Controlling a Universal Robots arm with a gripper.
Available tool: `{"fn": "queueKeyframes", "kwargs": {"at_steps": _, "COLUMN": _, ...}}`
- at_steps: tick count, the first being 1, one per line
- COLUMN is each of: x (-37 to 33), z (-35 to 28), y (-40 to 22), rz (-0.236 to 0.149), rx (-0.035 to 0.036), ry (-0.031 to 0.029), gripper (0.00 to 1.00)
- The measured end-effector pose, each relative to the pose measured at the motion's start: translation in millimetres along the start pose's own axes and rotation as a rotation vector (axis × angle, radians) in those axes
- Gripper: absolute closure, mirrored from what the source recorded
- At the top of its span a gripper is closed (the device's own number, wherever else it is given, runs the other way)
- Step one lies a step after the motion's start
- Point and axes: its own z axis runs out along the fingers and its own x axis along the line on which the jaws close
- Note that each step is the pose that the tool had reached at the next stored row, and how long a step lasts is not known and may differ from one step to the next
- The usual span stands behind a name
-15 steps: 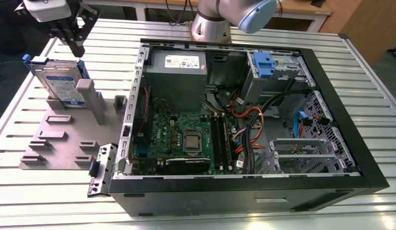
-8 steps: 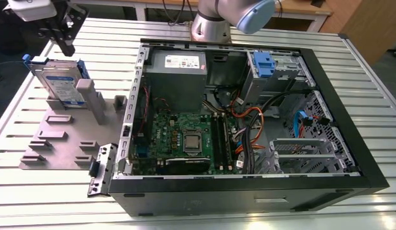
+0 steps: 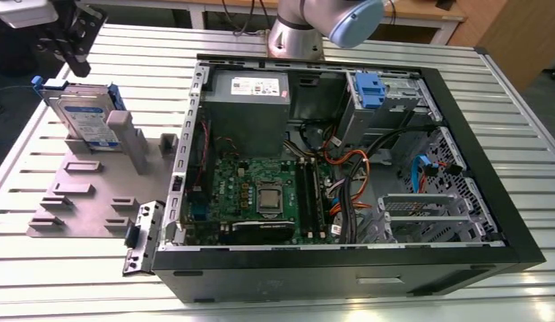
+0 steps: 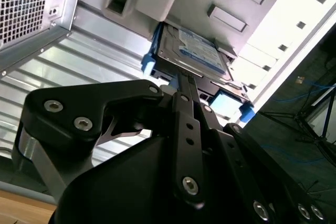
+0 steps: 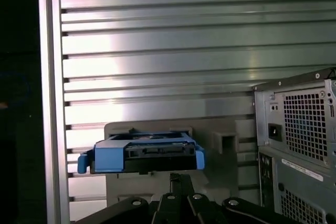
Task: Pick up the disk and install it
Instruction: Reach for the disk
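Exterior view is taken from high up, angled down over the whole open computer case. Both wrist views are aimed closely at the disk; disk and grey stand are shared.

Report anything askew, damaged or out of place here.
Nothing looks damaged or spilled. The disk stands on edge in the grey holder plate, as if parked there. One oddity: a small grey bracket juts out askew at the corner of the open computer case nearest that plate.
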Motion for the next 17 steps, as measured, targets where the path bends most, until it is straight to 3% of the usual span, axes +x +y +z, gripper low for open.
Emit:
{"fn": "queueKeyframes", "kwargs": {"at_steps": 6, "x": 15.0, "z": 5.3, "y": 8.1, "rz": 0.000, "rx": 0.0001, "ry": 0.0001, "gripper": 0.89}}
{"fn": "queueKeyframes", "kwargs": {"at_steps": 9, "x": 21.8, "z": 8.4, "y": 8.9, "rz": 0.000, "rx": 0.0000, "ry": 0.0000, "gripper": 0.89}}
{"fn": "queueKeyframes", "kwargs": {"at_steps": 17, "x": 24.1, "z": 11.6, "y": 8.6, "rz": 0.000, "rx": 0.0000, "ry": 0.0001, "gripper": 0.89}}
